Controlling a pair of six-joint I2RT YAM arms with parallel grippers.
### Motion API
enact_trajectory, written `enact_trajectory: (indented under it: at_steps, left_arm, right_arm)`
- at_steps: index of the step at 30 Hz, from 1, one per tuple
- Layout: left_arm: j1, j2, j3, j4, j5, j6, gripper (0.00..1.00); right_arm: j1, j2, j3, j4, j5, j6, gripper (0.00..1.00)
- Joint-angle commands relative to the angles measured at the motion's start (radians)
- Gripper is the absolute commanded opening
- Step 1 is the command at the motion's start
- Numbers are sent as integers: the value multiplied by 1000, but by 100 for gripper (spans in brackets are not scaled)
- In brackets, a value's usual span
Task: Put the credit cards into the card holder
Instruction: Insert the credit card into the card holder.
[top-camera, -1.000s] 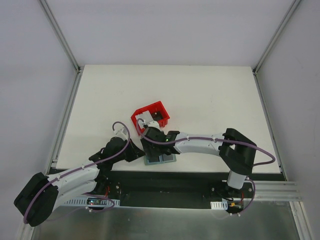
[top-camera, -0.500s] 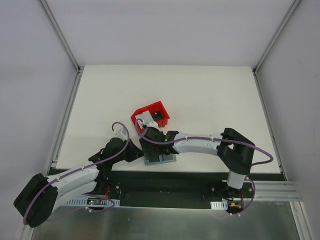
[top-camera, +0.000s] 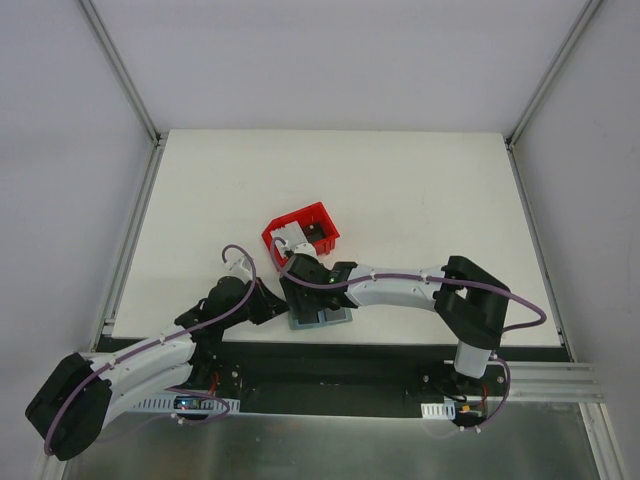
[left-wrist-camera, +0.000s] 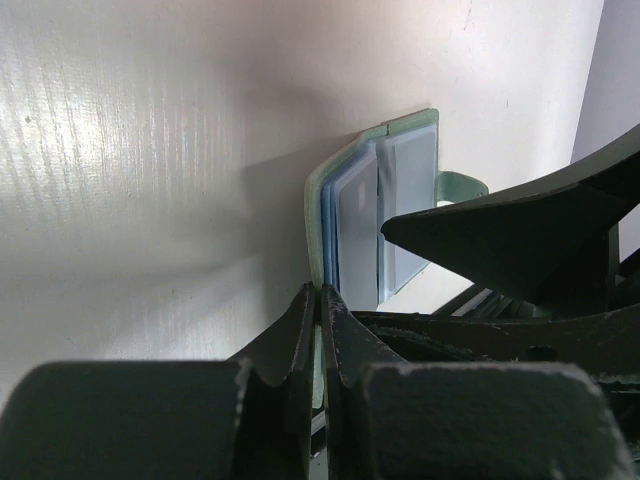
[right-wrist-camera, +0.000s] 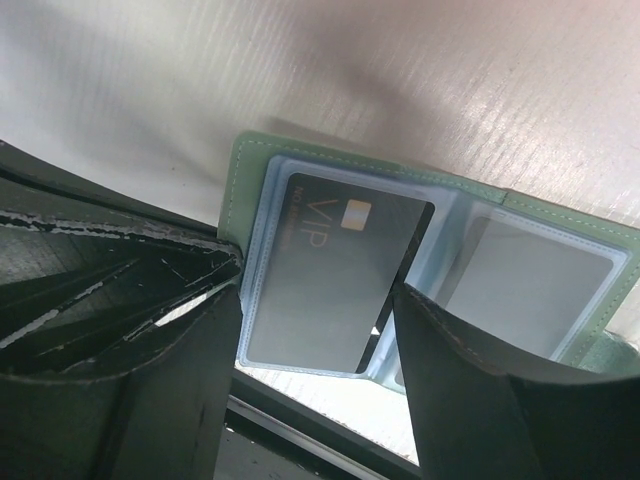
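Observation:
The card holder (top-camera: 322, 319) lies open near the table's front edge, grey-green outside with blue-grey clear pockets (right-wrist-camera: 520, 285). A dark credit card (right-wrist-camera: 335, 270) marked VIP sits mostly inside its left pocket, its right edge sticking out. My right gripper (right-wrist-camera: 318, 288) hangs open just above it, one finger on each side of the card. My left gripper (left-wrist-camera: 321, 293) is shut on the holder's green left edge (left-wrist-camera: 312, 200), pinning it. More credit cards, one pale (top-camera: 291, 238) and one dark (top-camera: 316, 234), lie in the red bin.
The red plastic bin (top-camera: 300, 222) stands just behind the card holder and close to my right wrist. The black front rail (top-camera: 330, 362) runs right under the holder's near edge. White tabletop (top-camera: 420, 200) stretches behind and to the right.
My right arm has shifted slightly left over the holder. The left gripper keeps its pinch on the holder's edge while that arm's rear end sank a little.

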Motion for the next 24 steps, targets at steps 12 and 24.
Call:
enact_trajectory:
  at_steps: [12,24]
  left_arm:
    - [0,-32,-2,-7,-5,9,0]
    - [0,-27,9,-13,-8,17,0]
  right_arm:
    - [4,-31,9,-16,30,-1,55]
    - [4,-59,-4,-25,59,-7,46]
